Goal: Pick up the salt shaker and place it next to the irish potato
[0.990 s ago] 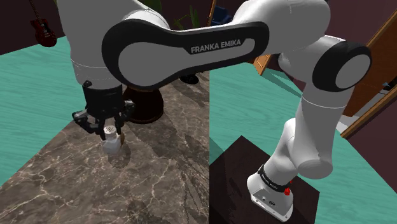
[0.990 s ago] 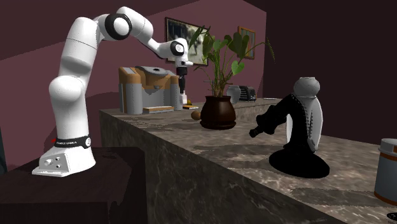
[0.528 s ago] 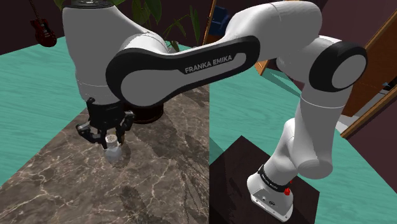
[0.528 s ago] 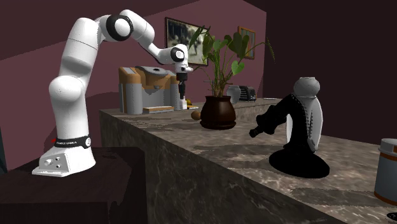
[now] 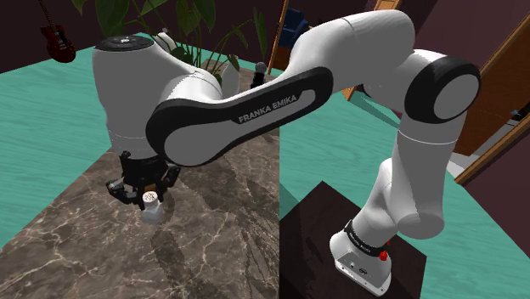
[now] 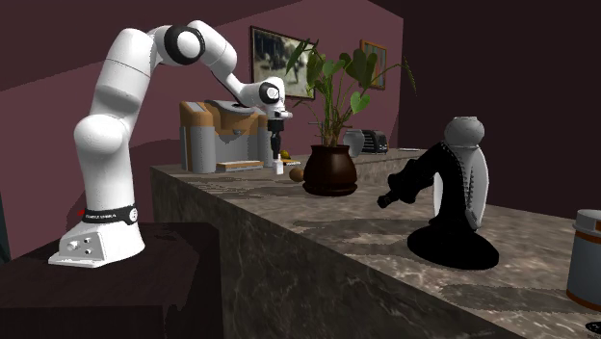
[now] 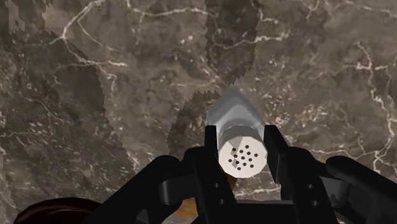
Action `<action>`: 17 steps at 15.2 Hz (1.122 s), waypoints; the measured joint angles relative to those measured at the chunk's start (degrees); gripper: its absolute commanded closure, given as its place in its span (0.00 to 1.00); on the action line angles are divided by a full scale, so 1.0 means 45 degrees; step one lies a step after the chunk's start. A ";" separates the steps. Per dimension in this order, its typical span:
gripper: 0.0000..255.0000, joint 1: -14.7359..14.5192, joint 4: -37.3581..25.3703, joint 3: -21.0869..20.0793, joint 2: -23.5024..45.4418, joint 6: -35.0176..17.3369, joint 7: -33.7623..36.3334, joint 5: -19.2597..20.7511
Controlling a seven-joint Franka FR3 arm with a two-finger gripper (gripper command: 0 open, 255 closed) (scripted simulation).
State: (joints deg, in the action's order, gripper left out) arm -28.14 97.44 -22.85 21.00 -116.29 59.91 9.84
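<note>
A white salt shaker (image 7: 240, 154) with a perforated cap stands upright between the black fingers (image 7: 210, 159) of my gripper (image 7: 242, 167), which is shut on its cap. In the shoulder view the gripper (image 5: 144, 192) hangs low over the brown marble counter (image 5: 212, 238), with the shaker (image 5: 154, 210) at or just above the surface; I cannot tell which. From the second exterior view, the shaker (image 6: 279, 169) is a little to the left of the small brown potato (image 6: 296, 175), which lies against the dark plant pot (image 6: 330, 169).
The potted plant stands just beyond the potato. A black sculpture (image 6: 453, 197) and a grey can (image 6: 587, 260) sit farther along the counter. A grey and orange appliance (image 6: 217, 135) and a flat board (image 6: 239, 166) are behind the gripper. The counter's edge (image 5: 279, 195) drops toward the stand.
The arm has come down toward the counter, and the shaker has gone down with the gripper, still clasped in its fingers.
</note>
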 measured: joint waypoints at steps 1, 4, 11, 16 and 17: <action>1.00 -0.0004 0.0092 0.0014 0.0057 -0.0143 0.0021 0.0031; 1.00 0.0003 0.0283 0.0026 0.0083 -0.0358 0.0042 0.0056; 0.00 -0.0002 0.0282 0.0030 0.0108 -0.0384 0.0049 0.0067; 0.00 0.0010 0.0100 0.0015 0.0041 -0.0148 0.0002 0.0021; 0.00 0.0001 -0.0068 -0.0020 -0.0081 0.0128 -0.0010 -0.0038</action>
State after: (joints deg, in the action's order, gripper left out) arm -28.13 97.13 -22.94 20.64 -115.72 59.86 9.67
